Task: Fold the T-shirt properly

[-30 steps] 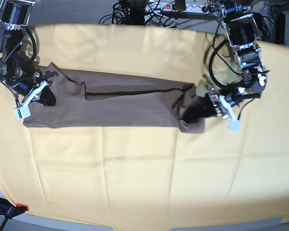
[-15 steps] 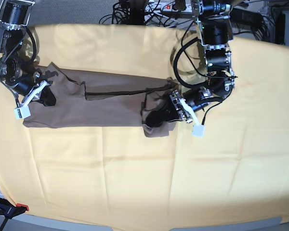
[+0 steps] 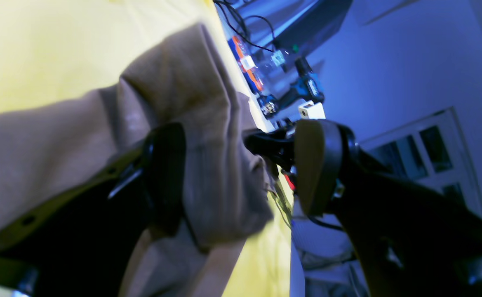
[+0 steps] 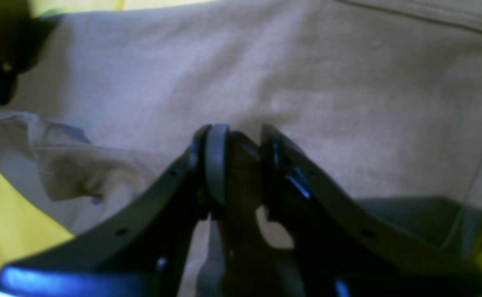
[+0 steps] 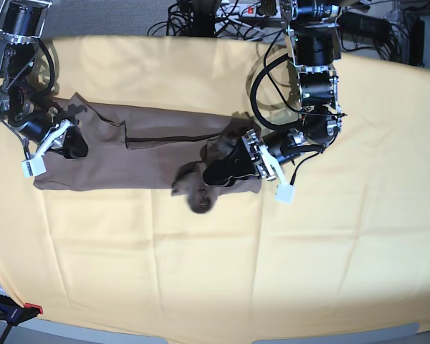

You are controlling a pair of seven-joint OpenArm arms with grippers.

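Far left on the bench: right tool at the T-shirt end, jaws slightly parted, nothing pinched between them. Middle: shirt lying as a long narrow band on yellow cloth, lengthwise fold apparently done. Right: left tool spread wide, released, cloth draped over one finger, carried end bunched; crosswise fold unfinished. No legible writing anywhere.

The T-shirt is plain taupe-brown with no print, one dark seam line running along it. The cloth under it is plain pale yellow. Both arms are black with silver parts and white brackets. Cables behind are black.
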